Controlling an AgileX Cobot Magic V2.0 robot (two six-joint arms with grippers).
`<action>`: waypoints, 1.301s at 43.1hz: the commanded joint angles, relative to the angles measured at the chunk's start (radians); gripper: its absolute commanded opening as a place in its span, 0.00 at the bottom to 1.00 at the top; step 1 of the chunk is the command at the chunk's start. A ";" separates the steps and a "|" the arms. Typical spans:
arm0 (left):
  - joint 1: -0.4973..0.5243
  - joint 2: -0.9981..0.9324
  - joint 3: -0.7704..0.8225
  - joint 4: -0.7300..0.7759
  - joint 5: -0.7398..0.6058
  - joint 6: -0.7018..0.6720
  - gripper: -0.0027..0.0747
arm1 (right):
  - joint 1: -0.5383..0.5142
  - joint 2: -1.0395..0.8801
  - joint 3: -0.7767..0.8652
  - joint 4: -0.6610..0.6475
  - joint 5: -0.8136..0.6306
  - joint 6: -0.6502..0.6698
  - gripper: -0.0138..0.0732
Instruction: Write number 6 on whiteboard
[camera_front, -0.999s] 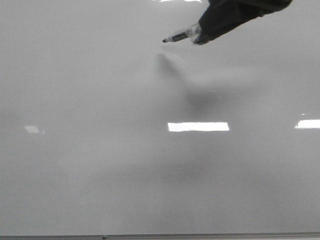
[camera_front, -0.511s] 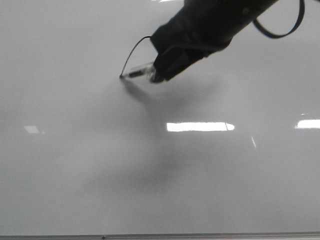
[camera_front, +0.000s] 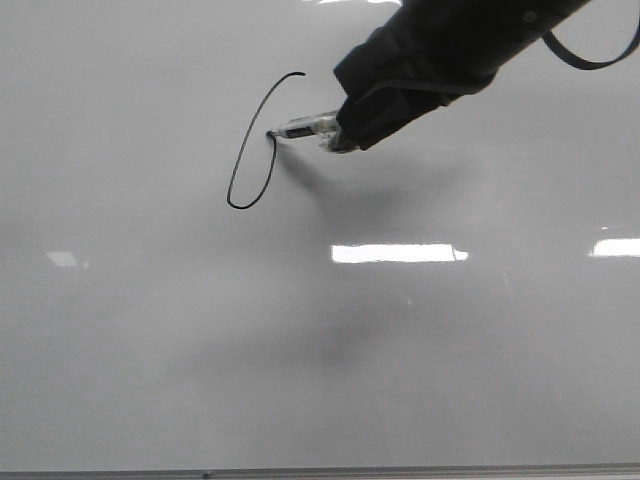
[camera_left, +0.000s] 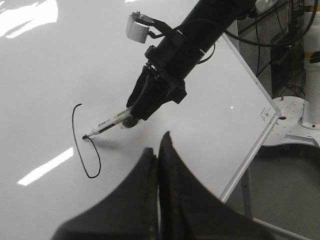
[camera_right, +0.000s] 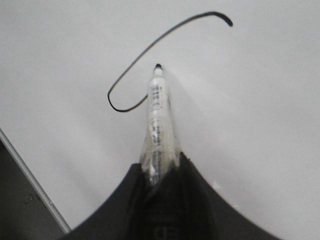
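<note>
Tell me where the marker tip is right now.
In the front view, the marker tip touches the whiteboard upper centre, on the number 6 loop's right side, held by the right claw.

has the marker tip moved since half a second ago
Yes: the clear-barrelled marker tip moved slightly right and up, nearer the bright rectangular glare patch.

Front view: number 6 (camera_front: 252, 150), unfinished, lies on the whiteboard (camera_front: 150, 350), upper-centre, slightly left of middle. Right claw (camera_front: 345, 135) enters from upper right, above the board. Marker (camera_front: 305, 128) projects leftward from it; tip touches the board at the right side of the stroke's loop. Left claw (camera_left: 156, 157) sits apart from the stroke, off the marker.
</note>
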 joint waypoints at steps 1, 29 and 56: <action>-0.001 0.006 -0.027 -0.015 -0.079 -0.008 0.01 | 0.026 0.032 -0.075 0.015 0.027 -0.009 0.09; -0.001 0.469 -0.339 0.194 0.256 0.017 0.43 | 0.179 -0.305 0.035 -0.258 0.418 -0.119 0.09; -0.064 0.885 -0.549 0.194 0.342 0.186 0.48 | 0.327 -0.305 0.033 -0.242 0.320 -0.119 0.09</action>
